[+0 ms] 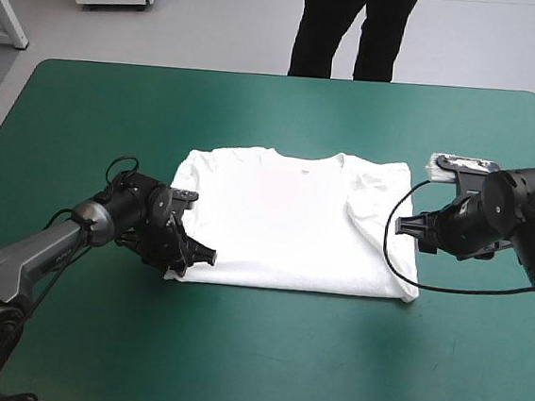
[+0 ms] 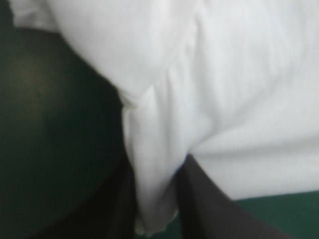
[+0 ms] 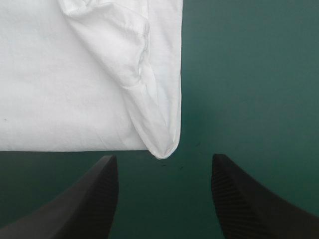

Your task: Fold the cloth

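The white T-shirt [image 1: 289, 220] lies spread flat in the middle of the teal-green table, collar toward the far edge, its right sleeve folded in over the body. My left gripper [image 1: 189, 257] sits at the shirt's near-left corner. In the left wrist view its black fingers [image 2: 207, 206] pinch a fold of the T-shirt [image 2: 154, 164] between them. My right gripper [image 1: 401, 225] hovers at the shirt's right edge. In the right wrist view it [image 3: 164, 167] stands open, the fingers [image 3: 97, 191] apart, with a rounded fold of the T-shirt [image 3: 159, 142] just ahead of them.
Bare teal-green cover [image 1: 262, 352] runs all around the shirt, widest toward the left edge. A person's legs stand beyond the far edge, away from the tabletop.
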Robot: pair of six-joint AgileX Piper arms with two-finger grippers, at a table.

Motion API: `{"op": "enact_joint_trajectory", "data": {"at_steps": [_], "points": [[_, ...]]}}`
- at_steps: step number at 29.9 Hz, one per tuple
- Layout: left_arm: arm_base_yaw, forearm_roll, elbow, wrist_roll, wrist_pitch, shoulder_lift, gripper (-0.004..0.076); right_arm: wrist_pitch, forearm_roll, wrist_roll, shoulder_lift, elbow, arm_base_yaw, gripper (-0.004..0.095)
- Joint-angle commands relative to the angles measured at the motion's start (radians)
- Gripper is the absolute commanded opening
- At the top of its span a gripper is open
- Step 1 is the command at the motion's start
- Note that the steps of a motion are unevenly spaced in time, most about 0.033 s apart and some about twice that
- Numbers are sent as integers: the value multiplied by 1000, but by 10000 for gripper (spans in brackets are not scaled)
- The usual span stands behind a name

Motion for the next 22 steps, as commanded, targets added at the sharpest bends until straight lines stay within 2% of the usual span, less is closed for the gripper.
{"op": "enact_joint_trajectory", "data": {"at_steps": [1, 8, 13, 22], "points": [[-8, -53, -5, 15, -21, -3, -4, -32, 5, 2, 3, 0, -7, 534], [-8, -58, -5, 17, -23, -3, -10, -187, 80, -19, 52, 153, -7, 541], [-8, -58, -5, 17, -25, -3, -10, -270, 89, -17, 96, 235, -7, 540], [-8, -57, -5, 17, -26, -3, -10, -364, 110, 4, 159, 351, -7, 540]]}}
